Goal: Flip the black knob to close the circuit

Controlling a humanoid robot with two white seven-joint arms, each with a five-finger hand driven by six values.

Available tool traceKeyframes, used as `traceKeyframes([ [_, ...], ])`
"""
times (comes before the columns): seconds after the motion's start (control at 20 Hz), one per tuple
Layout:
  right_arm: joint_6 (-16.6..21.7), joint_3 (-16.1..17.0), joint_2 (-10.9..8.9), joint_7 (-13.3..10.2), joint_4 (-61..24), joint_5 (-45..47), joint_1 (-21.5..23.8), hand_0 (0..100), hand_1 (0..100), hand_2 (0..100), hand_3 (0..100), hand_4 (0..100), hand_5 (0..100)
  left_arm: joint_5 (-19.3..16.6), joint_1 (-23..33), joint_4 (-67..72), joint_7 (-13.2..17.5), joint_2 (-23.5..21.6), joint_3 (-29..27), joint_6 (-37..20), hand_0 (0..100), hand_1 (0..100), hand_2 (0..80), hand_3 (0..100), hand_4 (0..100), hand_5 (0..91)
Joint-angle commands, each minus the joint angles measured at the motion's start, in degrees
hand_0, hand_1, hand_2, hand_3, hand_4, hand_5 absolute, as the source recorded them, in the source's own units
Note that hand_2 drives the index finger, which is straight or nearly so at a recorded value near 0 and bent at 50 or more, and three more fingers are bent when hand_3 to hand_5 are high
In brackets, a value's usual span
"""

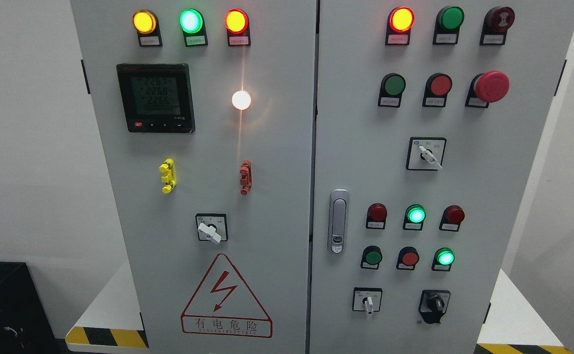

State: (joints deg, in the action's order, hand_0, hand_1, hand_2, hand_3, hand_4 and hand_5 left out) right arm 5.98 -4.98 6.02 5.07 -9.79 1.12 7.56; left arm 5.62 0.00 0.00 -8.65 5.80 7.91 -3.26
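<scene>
The black knob (pixel 435 303) sits low on the right door of a grey electrical cabinet (pixel 277 196), at the lower right of the head view. Its black handle points roughly down. To its left is a white-handled rotary switch (pixel 368 302). Neither of my hands nor any arm shows in the frame.
The right door carries red and green push buttons, lit green lamps (pixel 416 215), a red mushroom stop button (pixel 491 86), another white selector (pixel 428 155) and a silver door handle (pixel 338 221). The left door has a meter (pixel 155 97), lamps, a selector (pixel 211 228) and a warning triangle (pixel 226 297). Striped floor edges flank the base.
</scene>
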Motion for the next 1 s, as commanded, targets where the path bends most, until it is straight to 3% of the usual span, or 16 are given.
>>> traceKeyframes([
  [0.0, 0.0, 0.0, 0.22, -1.5, 1.2, -3.4, 0.0, 0, 11, 0, 0, 0, 0, 0.0, 1.3, -1.7, 0.0, 0.0, 0.0, 0.0, 12, 56, 0.0, 0, 0, 0.0],
  [0.45, -0.1, 0.0, 0.31, -2.3, 1.1, -3.4, -0.3, 0, 11, 0, 0, 0, 0, 0.0, 1.3, -1.7, 0.0, 0.0, 0.0, 0.0, 12, 56, 0.0, 0, 0, 0.0],
  [0.85, 0.3, 0.8, 0.58, -1.2, 0.8, -3.1, -0.3, 0, 11, 0, 0, 0, 0, 0.0, 1.3, -1.7, 0.0, 0.0, 0.0, 0.0, 12, 56, 0.0, 0, 0, 0.0],
  [0.95, 0.4, 1.1, 0.66, 0.9, 0.6, -2.2, -0.5, 0, 11, 0, 0, 0, 0, 0.0, 1.3, -1.7, 0.0, 0.0, 0.0, 0.0, 12, 56, 0.0, 0, 0, 0.0],
])
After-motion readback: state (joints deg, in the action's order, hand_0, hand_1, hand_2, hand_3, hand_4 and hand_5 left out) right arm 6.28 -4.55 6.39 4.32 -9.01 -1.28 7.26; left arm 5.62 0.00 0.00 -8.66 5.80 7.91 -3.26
